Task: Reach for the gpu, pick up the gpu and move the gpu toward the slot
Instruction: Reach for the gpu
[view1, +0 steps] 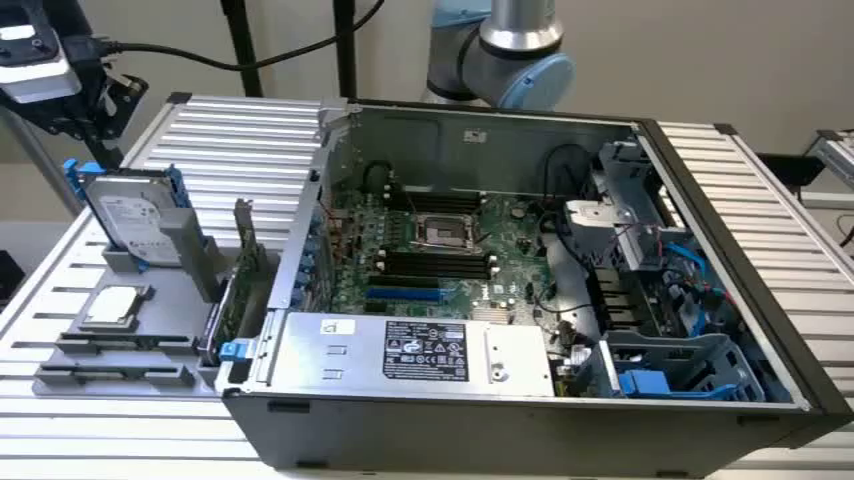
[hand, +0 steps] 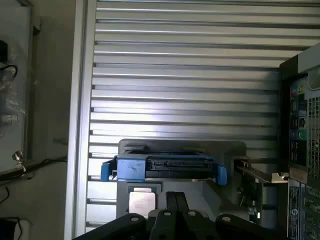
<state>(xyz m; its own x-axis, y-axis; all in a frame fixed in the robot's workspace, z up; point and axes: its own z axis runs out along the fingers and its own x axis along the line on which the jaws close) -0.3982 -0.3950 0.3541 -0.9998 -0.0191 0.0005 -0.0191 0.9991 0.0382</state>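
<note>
An open computer case (view1: 534, 440) lies on the slatted table (view1: 227, 130); its motherboard (view1: 441, 250) and power supply (view1: 400, 350) show inside. On the exterior view's left a grey holder (view1: 174, 325) carries an upright blue-framed hard drive (view1: 134, 215); a processor chip (view1: 114, 308); an expansion card (view1: 114, 345).

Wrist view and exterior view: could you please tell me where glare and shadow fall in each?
Wrist view: glare washes the middle of the table; the gripper is a dark silhouette. Exterior view: the table shines pale, the computer case is shaded inside.
</note>
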